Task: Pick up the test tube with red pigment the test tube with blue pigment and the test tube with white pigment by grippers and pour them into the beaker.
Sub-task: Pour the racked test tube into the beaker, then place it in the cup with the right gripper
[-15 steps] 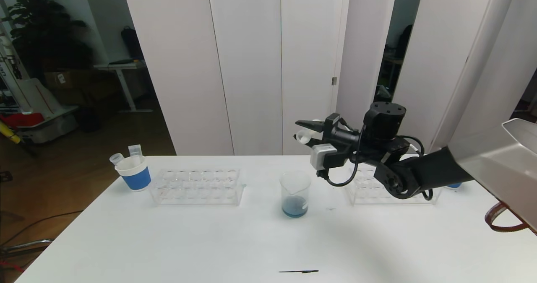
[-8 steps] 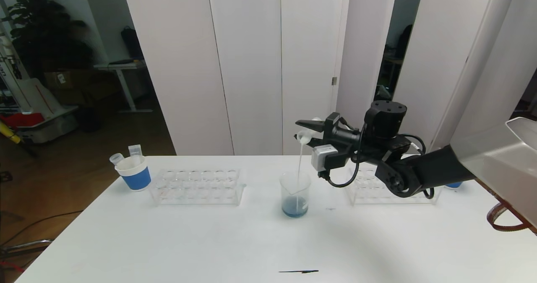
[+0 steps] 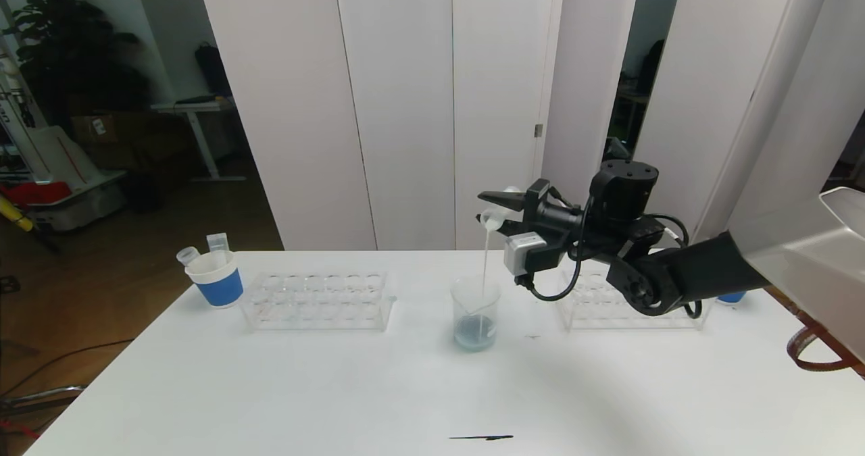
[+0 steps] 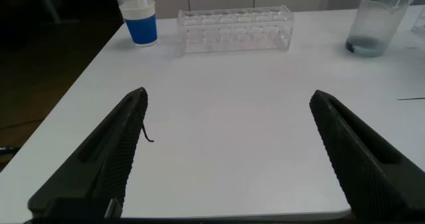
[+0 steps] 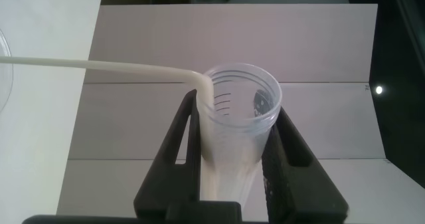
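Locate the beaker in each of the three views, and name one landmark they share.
Head view: beaker at table centre, under the white stream.
Left wrist view: beaker at the table's far corner, beyond the rack.
Right wrist view: only a rim sliver at the frame edge.
Shared landmark: the white stream.

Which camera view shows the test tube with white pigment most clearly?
The right wrist view: the test tube with white pigment sits between the right hand's fingers, with a white stream leaving its lip. The head view shows it small, tipped above the beaker. The left wrist view does not show it.
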`<move>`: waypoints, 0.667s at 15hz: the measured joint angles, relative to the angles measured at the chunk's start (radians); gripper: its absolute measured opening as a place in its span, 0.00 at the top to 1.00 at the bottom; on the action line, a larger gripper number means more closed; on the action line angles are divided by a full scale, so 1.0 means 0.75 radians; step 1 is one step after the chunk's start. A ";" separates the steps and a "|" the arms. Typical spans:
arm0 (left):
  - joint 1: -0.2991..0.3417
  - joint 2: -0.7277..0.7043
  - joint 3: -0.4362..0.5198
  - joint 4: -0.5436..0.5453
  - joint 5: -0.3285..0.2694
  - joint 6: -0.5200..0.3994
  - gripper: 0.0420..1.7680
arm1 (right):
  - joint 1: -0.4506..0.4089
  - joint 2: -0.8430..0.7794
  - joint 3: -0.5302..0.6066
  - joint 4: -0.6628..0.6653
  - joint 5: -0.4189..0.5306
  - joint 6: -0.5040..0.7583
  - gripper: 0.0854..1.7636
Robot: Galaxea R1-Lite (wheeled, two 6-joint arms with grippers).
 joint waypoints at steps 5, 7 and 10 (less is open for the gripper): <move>0.000 0.000 0.000 0.000 0.001 0.000 0.01 | -0.006 0.000 -0.024 0.039 -0.001 -0.058 0.70; 0.000 0.000 0.000 0.000 0.000 0.000 0.01 | -0.007 0.001 -0.040 0.059 -0.002 -0.096 0.70; 0.000 0.000 0.000 0.000 0.000 0.000 0.01 | -0.007 0.003 -0.061 0.090 -0.001 -0.157 0.70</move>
